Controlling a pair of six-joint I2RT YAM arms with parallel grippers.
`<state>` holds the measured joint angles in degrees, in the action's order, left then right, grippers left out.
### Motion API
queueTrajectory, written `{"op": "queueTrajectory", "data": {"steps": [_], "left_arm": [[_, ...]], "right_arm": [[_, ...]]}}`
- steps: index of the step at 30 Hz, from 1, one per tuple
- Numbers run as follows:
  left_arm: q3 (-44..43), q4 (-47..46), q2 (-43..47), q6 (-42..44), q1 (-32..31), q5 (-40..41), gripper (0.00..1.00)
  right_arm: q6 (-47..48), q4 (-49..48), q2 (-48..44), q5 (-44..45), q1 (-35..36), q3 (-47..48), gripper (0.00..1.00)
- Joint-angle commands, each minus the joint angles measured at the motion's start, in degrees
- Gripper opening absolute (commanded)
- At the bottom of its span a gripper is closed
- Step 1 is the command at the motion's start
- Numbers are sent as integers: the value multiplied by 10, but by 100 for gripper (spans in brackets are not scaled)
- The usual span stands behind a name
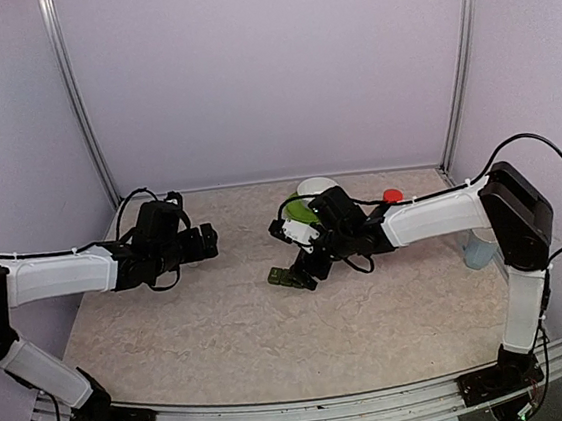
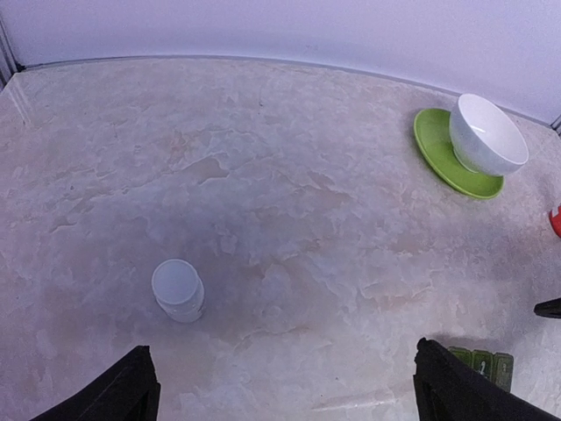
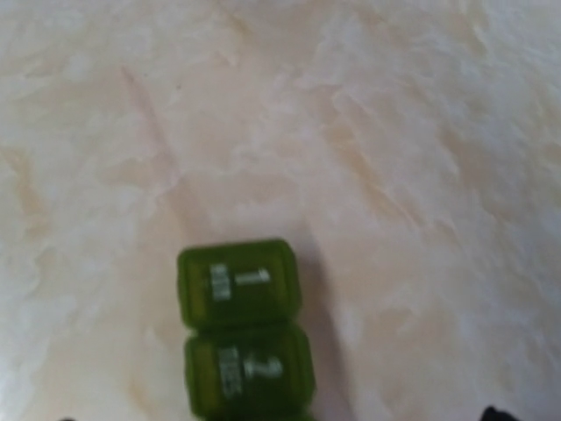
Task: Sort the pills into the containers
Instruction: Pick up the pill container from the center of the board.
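The containers (image 3: 241,333) are a dark green strip of joined lidded compartments lying flat on the table; two shut lids with white markings show in the right wrist view. My right gripper (image 1: 305,266) hovers over the strip's right end (image 1: 286,277), jaws open, only the fingertips (image 3: 496,413) peeking in at the bottom corners, nothing between them. My left gripper (image 2: 282,355) stands wide open above bare table, left of centre (image 1: 209,241); the strip (image 2: 482,364) lies just past its right finger (image 2: 456,390). No pills are in view.
A tiny white bottle (image 2: 178,289) stands close before the left finger. A white bowl (image 2: 486,133) rests on a green plate (image 2: 443,158) at the back. A red bottle (image 1: 392,196) stands behind the right arm, with a pale translucent cup (image 1: 478,248) at the far right.
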<state>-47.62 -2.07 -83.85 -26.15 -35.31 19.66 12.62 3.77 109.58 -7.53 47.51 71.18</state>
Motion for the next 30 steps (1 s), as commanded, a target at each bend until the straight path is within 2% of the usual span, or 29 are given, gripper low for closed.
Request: {"op": "queueTrajectory", "data": {"steps": [1, 14, 25, 30], "left_arm": [[13, 7, 19, -2, -4, 10, 99], [36, 5, 45, -10, -3, 7, 99], [48, -4, 40, -12, -3, 3, 99], [50, -7, 35, -14, -3, 1, 99]], "right_arm": [[24, 31, 35, 24, 16, 42, 97], [71, 99, 111, 50, 22, 127, 92], [103, 128, 134, 83, 35, 158, 87], [118, 150, 157, 109, 43, 185, 81]]}}
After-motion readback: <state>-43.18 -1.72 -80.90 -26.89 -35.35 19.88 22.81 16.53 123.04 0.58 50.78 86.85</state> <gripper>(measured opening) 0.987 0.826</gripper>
